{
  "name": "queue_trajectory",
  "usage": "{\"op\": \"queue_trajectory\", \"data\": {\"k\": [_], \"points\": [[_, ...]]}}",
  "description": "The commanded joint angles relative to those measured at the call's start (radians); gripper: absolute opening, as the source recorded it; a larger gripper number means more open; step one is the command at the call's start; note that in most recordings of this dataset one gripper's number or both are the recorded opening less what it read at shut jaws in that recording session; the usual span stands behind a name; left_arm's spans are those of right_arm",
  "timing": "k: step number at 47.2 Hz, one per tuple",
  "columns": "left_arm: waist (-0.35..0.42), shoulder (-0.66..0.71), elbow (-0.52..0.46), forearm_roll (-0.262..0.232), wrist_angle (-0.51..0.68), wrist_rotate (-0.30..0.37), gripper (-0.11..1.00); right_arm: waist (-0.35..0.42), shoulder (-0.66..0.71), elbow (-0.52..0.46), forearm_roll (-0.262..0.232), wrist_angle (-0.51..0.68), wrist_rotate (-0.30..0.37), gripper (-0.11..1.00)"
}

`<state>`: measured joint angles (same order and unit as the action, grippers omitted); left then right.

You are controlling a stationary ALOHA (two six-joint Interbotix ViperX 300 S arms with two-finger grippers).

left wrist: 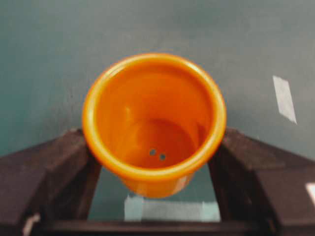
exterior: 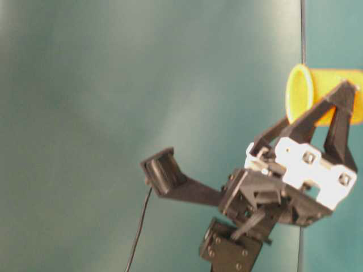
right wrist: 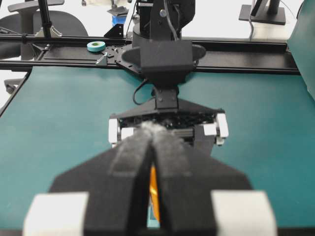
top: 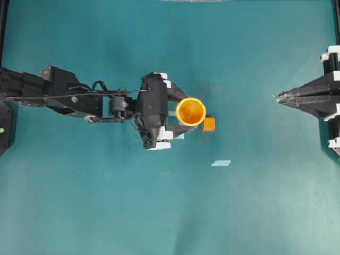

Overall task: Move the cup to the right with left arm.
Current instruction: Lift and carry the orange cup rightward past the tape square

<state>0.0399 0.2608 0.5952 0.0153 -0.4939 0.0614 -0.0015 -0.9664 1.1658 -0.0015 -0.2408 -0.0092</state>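
Observation:
The orange-yellow cup (top: 190,111) stands upright between the two fingers of my left gripper (top: 187,112), rim up and orange inside showing. In the left wrist view the cup (left wrist: 153,118) fills the middle, and both black fingers (left wrist: 59,167) press against its sides just under the rim, so the gripper is shut on it. The table-level view shows the cup (exterior: 317,85) against the far finger. My right gripper (top: 277,97) rests shut at the right edge and pointed left, far from the cup; its jaws (right wrist: 155,129) are pressed together.
A small orange cube (top: 209,124) sits right next to the cup on its right side. A pale tape mark (top: 221,163) lies lower right of it, and another tape strip (left wrist: 170,209) lies under the left gripper. The teal table (top: 106,202) stretches all around.

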Motion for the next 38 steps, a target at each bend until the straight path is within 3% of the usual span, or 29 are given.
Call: {"op": "queue_trajectory", "data": {"k": [1, 38], "points": [[0.003, 0.002, -0.049, 0.003, 0.006, -0.002, 0.64, -0.002, 0.003, -0.034, -0.002, -0.003, 0.002, 0.00], [-0.005, 0.150, -0.322, 0.003, 0.137, -0.002, 0.64, -0.002, 0.003, -0.038, 0.000, -0.003, 0.002, 0.00]]}}
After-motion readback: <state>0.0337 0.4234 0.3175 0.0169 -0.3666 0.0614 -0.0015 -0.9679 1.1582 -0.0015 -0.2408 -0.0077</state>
